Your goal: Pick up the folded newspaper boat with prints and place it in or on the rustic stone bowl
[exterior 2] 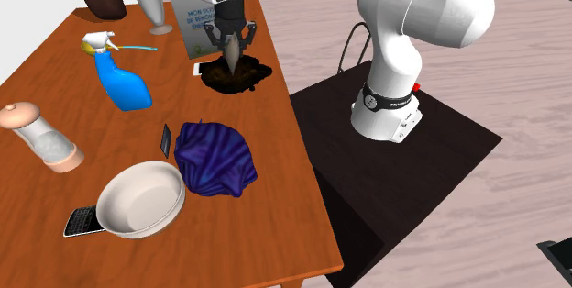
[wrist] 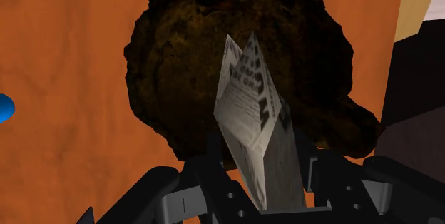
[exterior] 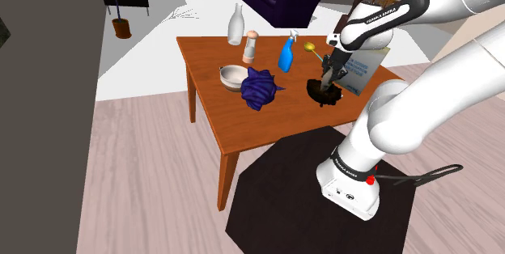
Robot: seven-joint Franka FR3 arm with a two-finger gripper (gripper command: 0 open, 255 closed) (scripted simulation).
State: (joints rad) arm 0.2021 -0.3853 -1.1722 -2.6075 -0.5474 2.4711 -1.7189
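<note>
Here the gripper (exterior 2: 234,44) clasps the newspaper boat (wrist: 253,115) over the dark bowl (wrist: 185,65), booklet (exterior 2: 192,16) just beside, spray bottle (exterior 2: 124,83) near.

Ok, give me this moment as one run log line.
gripper: shut on boat | boat: clasped, over bowl | bowl: dark, on table | release: not yet done

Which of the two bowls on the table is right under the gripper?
The dark, rough bowl: it lies directly below the gripper, while the pale smooth bowl sits apart beside the purple cloth.
</note>
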